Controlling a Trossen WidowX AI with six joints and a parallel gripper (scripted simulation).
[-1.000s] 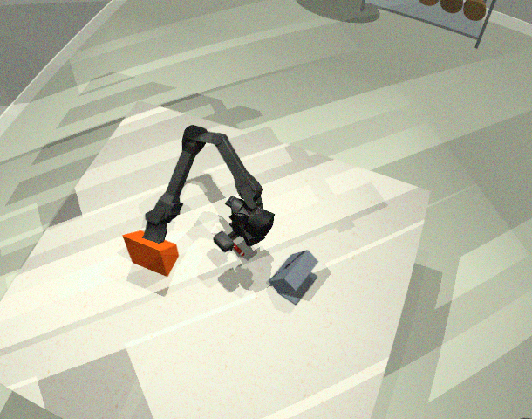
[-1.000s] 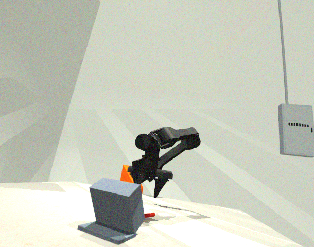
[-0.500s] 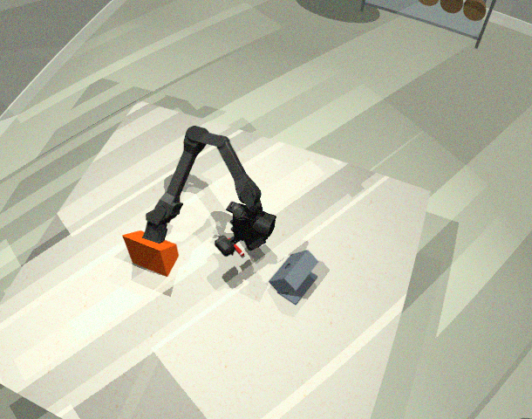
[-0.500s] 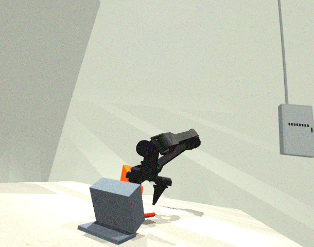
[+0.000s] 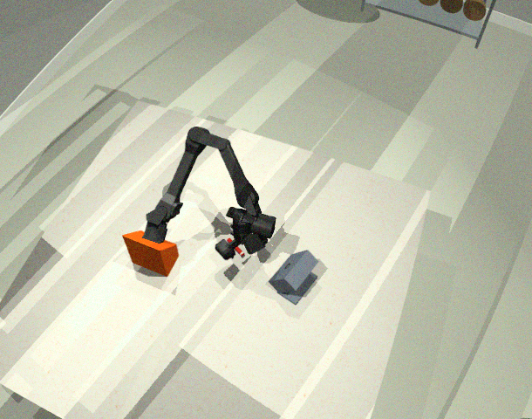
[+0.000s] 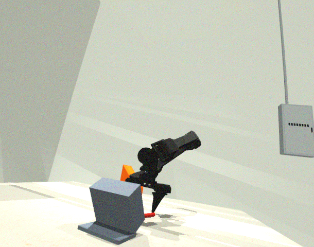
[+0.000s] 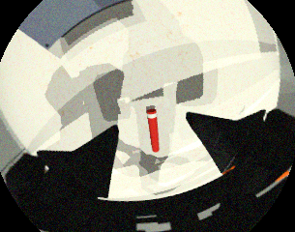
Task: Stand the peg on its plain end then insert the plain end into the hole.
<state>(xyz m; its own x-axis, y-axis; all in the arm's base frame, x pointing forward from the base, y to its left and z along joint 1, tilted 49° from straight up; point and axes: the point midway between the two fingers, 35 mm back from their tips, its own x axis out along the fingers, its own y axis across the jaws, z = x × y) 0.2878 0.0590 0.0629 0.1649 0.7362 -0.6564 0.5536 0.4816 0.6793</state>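
The red peg (image 5: 239,250) (image 6: 150,214) (image 7: 154,132) lies flat on the table. Its white band is near the end toward the panel, the upper end in the wrist view. My gripper (image 5: 241,250) (image 7: 153,121) is open and empty, pointing down over the peg. In the wrist view one finger is on each side of the peg, with space on both sides. The fingertips are low, close above the table; the exact height is hard to tell. The blue-grey sloped panel (image 5: 295,269) (image 6: 117,204) (image 7: 65,18) stands beyond the banded end. Its hole shows only as a small dark mark in the top view.
The orange block (image 5: 149,257) (image 6: 127,171) at the arm's base stands to the left in the top view. The panel's flat foot (image 6: 104,233) sticks out on its far side from the peg. A grey box (image 6: 297,133) hangs far in the background.
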